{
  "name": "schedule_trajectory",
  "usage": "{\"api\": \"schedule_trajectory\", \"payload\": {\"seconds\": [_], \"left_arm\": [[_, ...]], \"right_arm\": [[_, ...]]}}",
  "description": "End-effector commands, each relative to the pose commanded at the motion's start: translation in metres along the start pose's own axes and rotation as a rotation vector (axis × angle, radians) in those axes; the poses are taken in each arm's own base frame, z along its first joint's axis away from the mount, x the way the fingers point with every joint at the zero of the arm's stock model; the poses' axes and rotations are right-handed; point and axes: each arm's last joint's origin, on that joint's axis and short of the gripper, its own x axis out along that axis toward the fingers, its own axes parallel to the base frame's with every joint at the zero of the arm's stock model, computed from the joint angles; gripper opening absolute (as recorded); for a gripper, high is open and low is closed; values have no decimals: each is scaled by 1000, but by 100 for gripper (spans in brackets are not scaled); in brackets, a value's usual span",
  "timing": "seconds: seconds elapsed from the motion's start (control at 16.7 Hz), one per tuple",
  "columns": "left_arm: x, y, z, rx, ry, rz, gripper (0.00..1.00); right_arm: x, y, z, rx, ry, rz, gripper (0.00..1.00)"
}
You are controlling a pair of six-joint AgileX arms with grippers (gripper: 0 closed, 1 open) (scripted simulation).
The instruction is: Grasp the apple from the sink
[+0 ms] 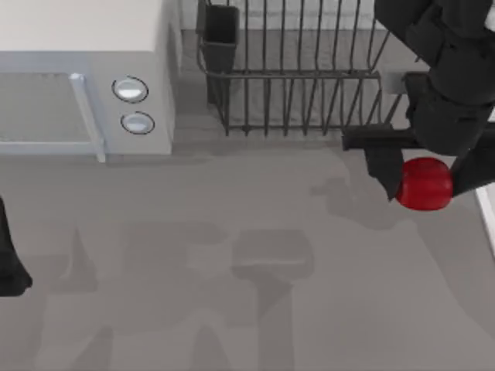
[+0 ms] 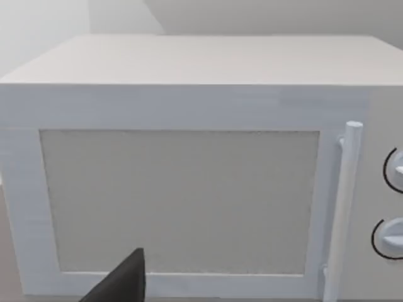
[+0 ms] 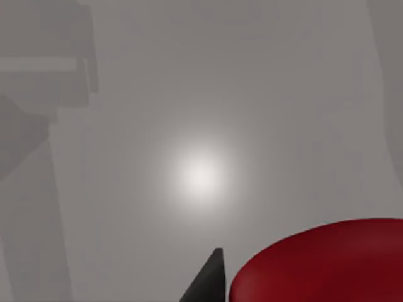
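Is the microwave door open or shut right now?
Shut: the microwave door lies flush with its front, handle beside the two knobs.

Rendered kitchen counter setting. Evidence: white microwave [image 1: 85, 77] with two round knobs and a door handle at the top view's left, dark wire dish rack [image 1: 290, 73] beside it, both on a plain grey surface [image 1: 232, 294].

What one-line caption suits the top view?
Right gripper holds the red apple between its fingers, beside the wire dish rack.
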Motion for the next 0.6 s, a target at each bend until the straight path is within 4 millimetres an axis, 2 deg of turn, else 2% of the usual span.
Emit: {"api": "schedule_trajectory", "payload": {"seconds": [0.36,0.6], "left_arm": [[0,0,0,0,0,0,100],[0,0,0,0,0,0,100]], "right_arm": [[5,0,1,4,6,-1,0],[44,2,4,3,2,0,0]]}}
